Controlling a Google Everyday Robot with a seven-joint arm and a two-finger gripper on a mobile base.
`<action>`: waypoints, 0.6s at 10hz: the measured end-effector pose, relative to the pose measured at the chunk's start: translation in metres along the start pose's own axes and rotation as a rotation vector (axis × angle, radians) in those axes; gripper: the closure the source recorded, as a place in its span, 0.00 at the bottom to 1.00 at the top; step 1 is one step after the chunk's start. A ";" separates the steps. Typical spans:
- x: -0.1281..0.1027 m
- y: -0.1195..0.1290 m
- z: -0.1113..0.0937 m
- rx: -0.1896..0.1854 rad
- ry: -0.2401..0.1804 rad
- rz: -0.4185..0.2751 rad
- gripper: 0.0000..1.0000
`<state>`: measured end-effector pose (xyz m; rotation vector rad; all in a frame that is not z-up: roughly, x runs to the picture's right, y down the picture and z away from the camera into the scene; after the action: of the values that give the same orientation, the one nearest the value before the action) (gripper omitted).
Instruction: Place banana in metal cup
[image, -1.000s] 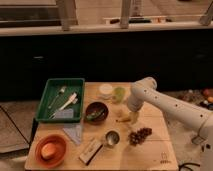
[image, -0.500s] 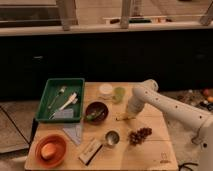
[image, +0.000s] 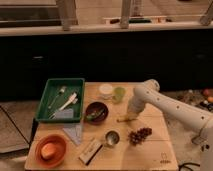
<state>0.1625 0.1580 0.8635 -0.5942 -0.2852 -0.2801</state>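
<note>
Camera view: gripper (image: 131, 115) low on table (image: 155, 150), just right of dark bowl (image: 96, 111). I read jaws closed tight on right end of banana (image: 124, 119). Banana flat on wood, between bowl and arm. I see metal cup (image: 111, 138) upright, apart from banana, nearer front edge; grapes (image: 140, 135) just right of cup.

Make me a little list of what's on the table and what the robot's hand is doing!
gripper: lowered to the table, shut on the banana
banana: lying on the table, right of the dark bowl, not in the cup yet
metal cup: near the front edge, left of the grapes, apart from the banana
green cup: behind the banana
green tray: back left, with utensils inside
orange bowl: front left corner
</note>
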 end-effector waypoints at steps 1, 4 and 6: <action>-0.004 0.000 -0.009 0.008 0.002 -0.023 1.00; -0.018 0.005 -0.046 0.044 -0.005 -0.106 1.00; -0.037 0.012 -0.068 0.059 -0.014 -0.195 1.00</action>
<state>0.1448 0.1346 0.7915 -0.5103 -0.3646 -0.4544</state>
